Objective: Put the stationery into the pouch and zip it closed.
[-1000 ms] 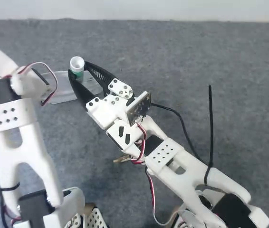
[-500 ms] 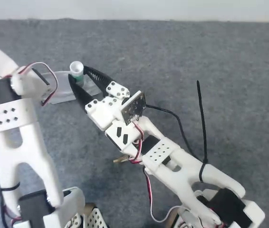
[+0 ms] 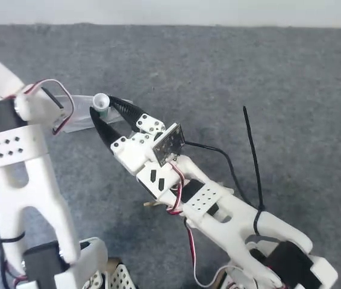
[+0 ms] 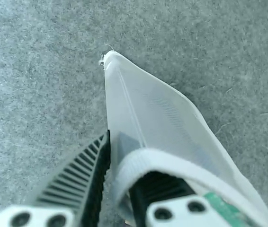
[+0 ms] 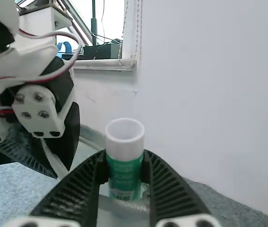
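Right tool (image 5: 124,158) clenched on glue stick (image 5: 124,135): green body pinched between black jaws, white cap poking out past tips. In high view, stick sits over translucent pouch (image 4: 157,113), beside left arm. Left tool (image 4: 124,158) clamped on pouch rim, one jaw outside, other inside mouth. Pouch stretches away from tool, far corner down on grey desk (image 3: 249,66).

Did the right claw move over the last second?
Yes. The right claw with the glue stick has moved down over the pouch.
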Robot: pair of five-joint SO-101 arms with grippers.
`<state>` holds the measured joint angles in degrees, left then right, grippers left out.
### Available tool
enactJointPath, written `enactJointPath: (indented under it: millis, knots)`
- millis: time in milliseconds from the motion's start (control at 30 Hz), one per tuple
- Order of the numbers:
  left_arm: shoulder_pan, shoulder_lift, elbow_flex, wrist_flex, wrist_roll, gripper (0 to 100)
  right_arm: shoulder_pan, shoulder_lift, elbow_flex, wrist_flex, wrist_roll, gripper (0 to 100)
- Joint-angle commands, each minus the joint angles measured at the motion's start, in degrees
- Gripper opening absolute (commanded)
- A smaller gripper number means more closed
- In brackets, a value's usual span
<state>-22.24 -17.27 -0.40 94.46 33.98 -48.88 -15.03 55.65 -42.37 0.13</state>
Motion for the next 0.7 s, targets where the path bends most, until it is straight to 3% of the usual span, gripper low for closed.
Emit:
enactJointPath:
  millis: [0,267,500,667]
  knots:
    - [0.0,-3.2,-0.7,-2.5,-0.6,1,-0.3,0.4,1.1,1.0,5.0,0.6]
    - [0.0,-3.2,-0.7,-2.6,-0.6,1,-0.4,0.4,1.3,1.1,8.7,0.6]
    - [0.1,-3.2,-0.7,-2.6,-0.6,1,-1.9,0.3,4.0,1.0,19.9,0.6]
    - [0.1,-3.2,-0.7,-2.6,-0.6,1,-1.8,0.3,4.0,1.0,19.4,0.6]
